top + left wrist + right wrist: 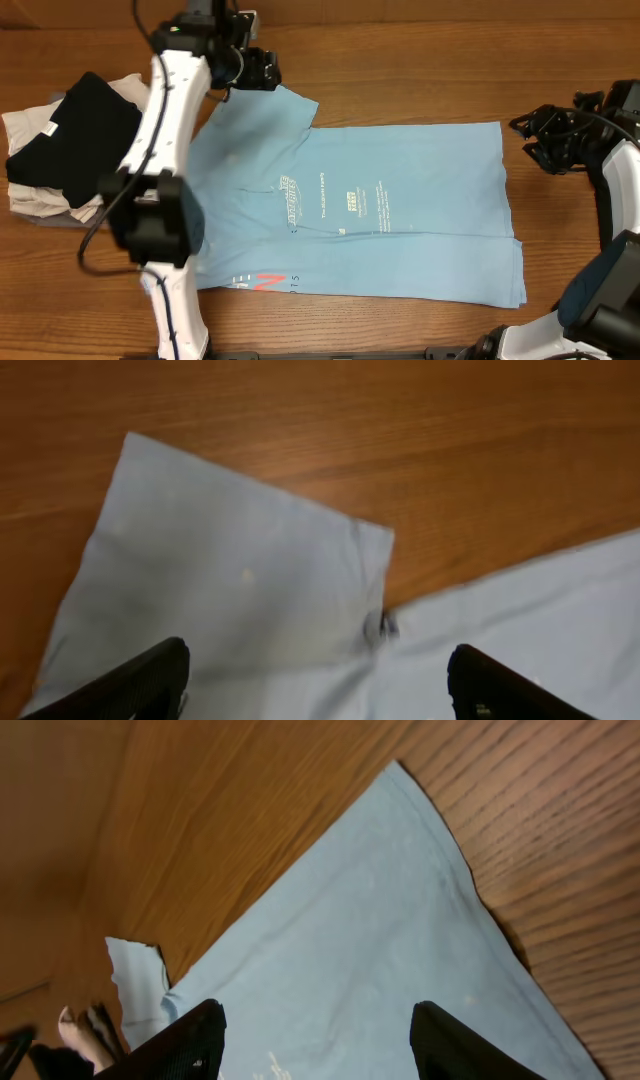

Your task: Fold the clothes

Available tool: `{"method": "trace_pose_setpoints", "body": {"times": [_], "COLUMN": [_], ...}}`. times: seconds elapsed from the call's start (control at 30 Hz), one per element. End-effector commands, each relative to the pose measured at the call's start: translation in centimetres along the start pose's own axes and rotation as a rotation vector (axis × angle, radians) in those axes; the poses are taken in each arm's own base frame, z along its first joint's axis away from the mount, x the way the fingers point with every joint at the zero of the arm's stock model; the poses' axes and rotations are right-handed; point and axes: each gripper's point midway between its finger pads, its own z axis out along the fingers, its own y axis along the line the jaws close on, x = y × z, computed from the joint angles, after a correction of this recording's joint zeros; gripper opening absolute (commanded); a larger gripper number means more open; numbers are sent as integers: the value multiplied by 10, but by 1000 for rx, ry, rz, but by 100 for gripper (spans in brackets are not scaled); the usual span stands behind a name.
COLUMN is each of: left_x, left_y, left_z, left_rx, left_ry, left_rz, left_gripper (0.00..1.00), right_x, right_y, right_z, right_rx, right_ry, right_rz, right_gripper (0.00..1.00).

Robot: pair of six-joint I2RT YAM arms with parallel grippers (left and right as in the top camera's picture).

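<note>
Sky-blue T-shirt spread flat on the wooden table, print upward. Nearest the robot, a strip bearing a red-orange mark runs along the shirt's edge. It seems to be a layer turned over, though the overhead view is too coarse to confirm. Mid-shirt, white lettering. At the far edge, the left gripper hangs over the far sleeve, jaws wide apart and empty. The right gripper hangs by the far corner of the hem, jaws likewise apart, holding nothing. Off to the left, a black garment lies atop pale ones. Judged step: taking hold for a fold. For a clean result, each claw should pinch close to the cloth's edge, both should lift together, and the span between them should stay taut until edge meets edge.
</note>
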Motion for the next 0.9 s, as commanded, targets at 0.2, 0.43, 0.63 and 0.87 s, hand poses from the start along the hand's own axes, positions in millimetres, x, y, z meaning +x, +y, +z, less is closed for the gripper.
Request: {"method": "trace_pose_setpoints", "body": {"times": [0.2,0.43,0.63,0.87], "left_x": [10,23,25,3], "left_y": [23,29,35,8], "left_z": [101,137,144,130], "left_rx": [27,38,-16,77], "left_ry": [41,69,59,15], "left_rz": [-302,-400,-399,-61], "left_gripper": [79,72,67,70], "right_x": [6,8,8,7], "right_y": [8,7,6,3], "right_z": [-8,-8,-8,-8], "right_rx": [-12,-9,1,15], "right_ry": [30,37,33,28], "right_rz": [-59,-55,-55,-55], "right_gripper": [63,63,63,63]}}
